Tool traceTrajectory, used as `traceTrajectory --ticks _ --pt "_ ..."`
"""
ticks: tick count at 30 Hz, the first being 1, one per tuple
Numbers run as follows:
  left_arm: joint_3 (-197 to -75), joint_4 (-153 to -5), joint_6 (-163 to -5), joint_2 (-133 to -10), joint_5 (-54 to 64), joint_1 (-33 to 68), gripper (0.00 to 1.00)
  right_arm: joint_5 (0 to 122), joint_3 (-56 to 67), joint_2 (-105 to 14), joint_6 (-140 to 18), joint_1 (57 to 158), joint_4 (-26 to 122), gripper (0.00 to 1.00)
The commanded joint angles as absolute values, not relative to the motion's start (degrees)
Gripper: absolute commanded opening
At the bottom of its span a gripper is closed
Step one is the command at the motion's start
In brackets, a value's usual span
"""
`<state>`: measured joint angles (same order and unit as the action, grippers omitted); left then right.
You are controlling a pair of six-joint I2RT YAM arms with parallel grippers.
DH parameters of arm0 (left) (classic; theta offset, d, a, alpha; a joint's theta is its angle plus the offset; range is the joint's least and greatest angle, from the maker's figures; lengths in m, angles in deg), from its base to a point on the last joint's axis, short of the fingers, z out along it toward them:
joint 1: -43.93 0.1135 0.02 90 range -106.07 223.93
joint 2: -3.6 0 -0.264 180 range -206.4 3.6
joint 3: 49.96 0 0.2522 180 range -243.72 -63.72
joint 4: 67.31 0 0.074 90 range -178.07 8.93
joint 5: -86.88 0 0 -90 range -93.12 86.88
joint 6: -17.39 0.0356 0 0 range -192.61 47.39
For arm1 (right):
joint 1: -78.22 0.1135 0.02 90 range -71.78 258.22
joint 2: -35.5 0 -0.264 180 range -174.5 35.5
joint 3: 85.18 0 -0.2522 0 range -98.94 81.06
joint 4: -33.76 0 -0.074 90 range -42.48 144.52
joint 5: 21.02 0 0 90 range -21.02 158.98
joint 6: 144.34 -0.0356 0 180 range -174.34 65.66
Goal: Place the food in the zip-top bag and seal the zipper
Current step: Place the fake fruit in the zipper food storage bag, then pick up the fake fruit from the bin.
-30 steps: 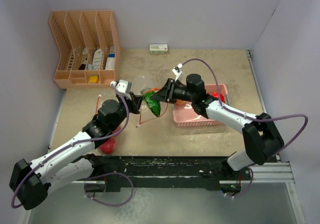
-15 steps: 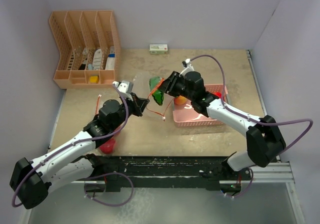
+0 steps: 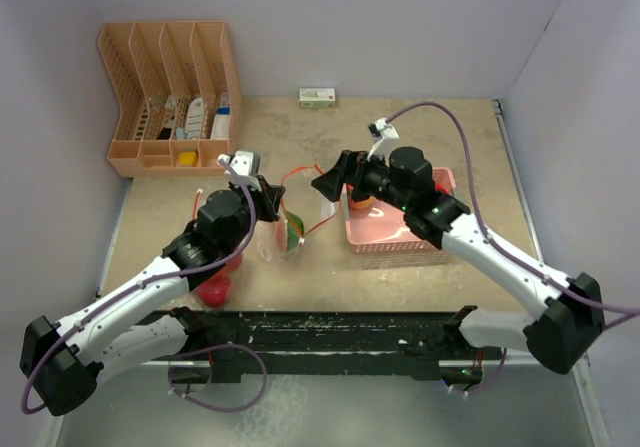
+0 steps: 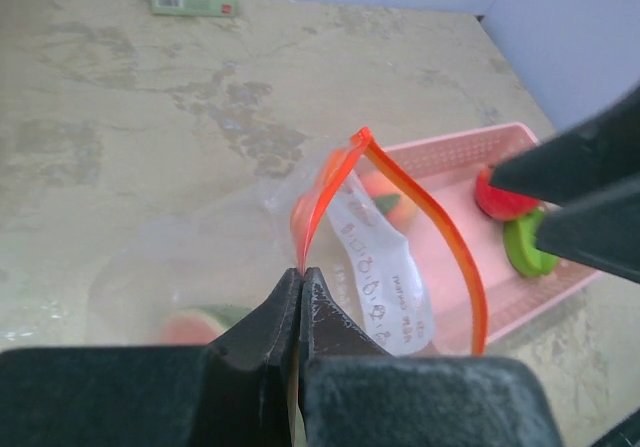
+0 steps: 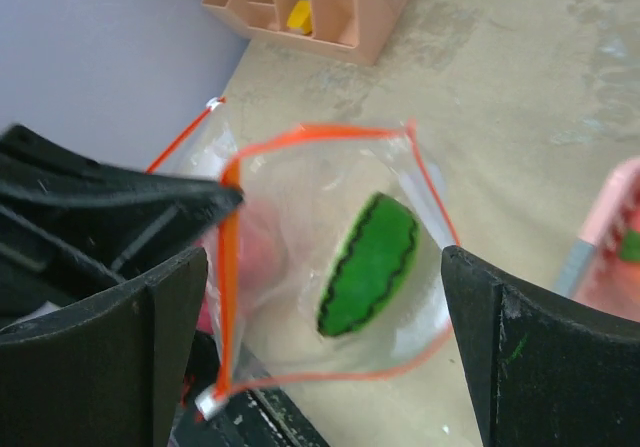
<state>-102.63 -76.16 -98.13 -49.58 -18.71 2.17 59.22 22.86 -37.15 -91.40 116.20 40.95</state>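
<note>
The clear zip-top bag (image 3: 290,225) with an orange zipper rim (image 4: 425,212) hangs open from my left gripper (image 4: 302,273), which is shut on the rim. A green-skinned watermelon slice (image 5: 370,264) lies inside the bag (image 5: 330,267); it also shows as a reddish piece (image 4: 198,325) in the left wrist view. My right gripper (image 5: 322,292) stands wide open just above the bag mouth, holding nothing; from above it (image 3: 330,181) is right of the bag. More food sits in the pink basket (image 4: 440,267): a red piece (image 4: 503,199), a green piece (image 4: 524,247) and a peach-orange piece (image 4: 384,189).
A red apple (image 3: 213,289) lies on the table by the left arm. The pink basket (image 3: 400,237) stands right of the bag. A peach desk organizer (image 3: 170,97) holding small packets is at the back left. A small white-and-green box (image 3: 317,96) sits against the back wall.
My right gripper carried the green slice over the bag, opened and let it drop inside, then drew back right. The left gripper with the bag stayed almost still.
</note>
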Motion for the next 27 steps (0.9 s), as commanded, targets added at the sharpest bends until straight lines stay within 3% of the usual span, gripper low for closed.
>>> traceTrajectory --ticks 1,7,27 --pt "-107.7 -79.1 -94.3 -46.8 -25.8 2.0 0.0 69.5 27.1 -28.7 -88.8 116.1 48.2 1.0" --pt "-107.1 -82.4 -93.7 -42.0 -28.0 1.9 0.0 82.7 20.8 -36.9 -89.7 113.1 60.4 1.0" --pt "-106.1 -83.6 -92.5 -40.1 -26.5 2.0 0.0 80.6 17.3 -61.1 -87.3 105.6 48.4 1.0"
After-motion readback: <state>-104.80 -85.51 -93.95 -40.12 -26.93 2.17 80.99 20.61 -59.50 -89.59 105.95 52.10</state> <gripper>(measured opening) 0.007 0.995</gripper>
